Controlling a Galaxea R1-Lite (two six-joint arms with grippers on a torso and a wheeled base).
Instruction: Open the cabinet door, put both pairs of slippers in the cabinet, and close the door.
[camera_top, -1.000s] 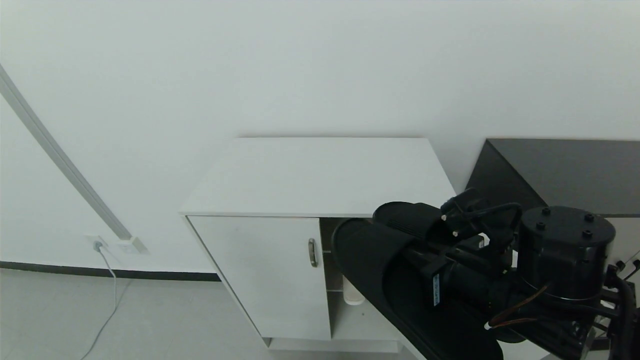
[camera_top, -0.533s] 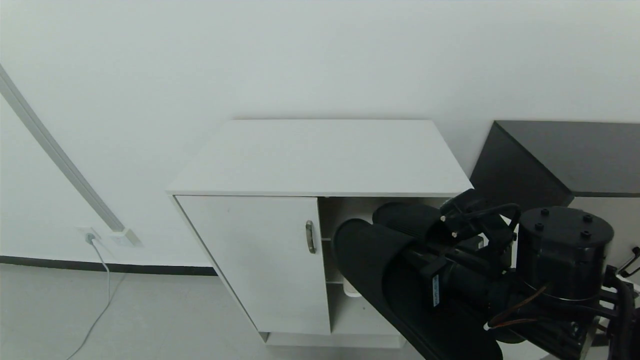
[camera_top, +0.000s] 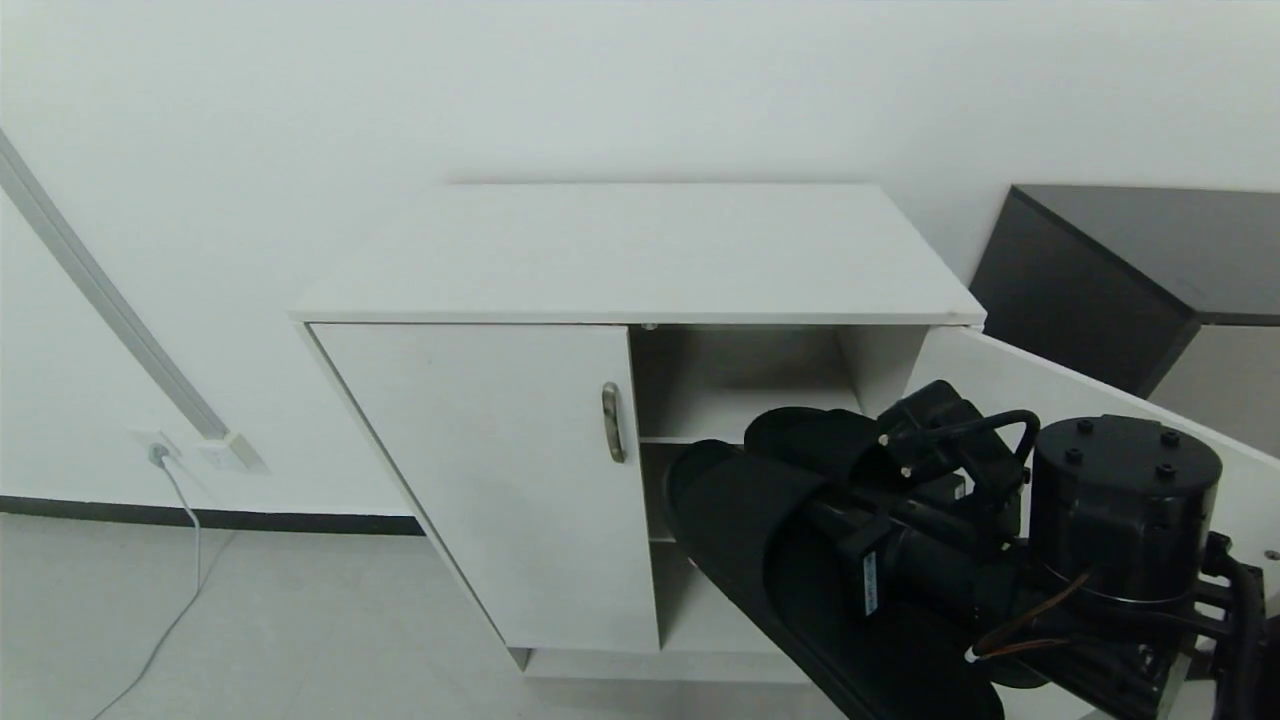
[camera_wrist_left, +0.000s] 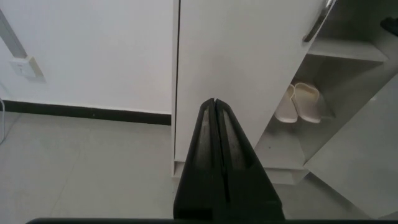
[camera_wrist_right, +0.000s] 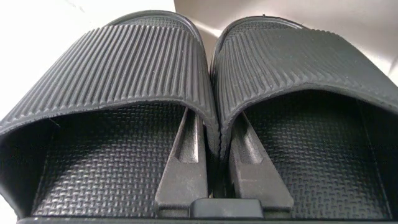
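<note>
Nearest on the right, the right end effector (camera_wrist_right: 214, 134) clamps the black slippers (camera_wrist_right: 149, 68) by their inner walls, before the open cabinet (camera_top: 640, 250). The left end effector (camera_wrist_left: 215, 118) is closed and empty, facing the shut door (camera_wrist_left: 236, 62); pale slippers (camera_wrist_left: 300, 102) lie on a shelf (camera_wrist_left: 277, 144) inside.

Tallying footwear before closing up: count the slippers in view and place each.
4. Two black ribbed rubber slippers clamped side by side in the right gripper; two cream slippers on a shelf inside the white cabinet. Its closed door may hide more.
</note>
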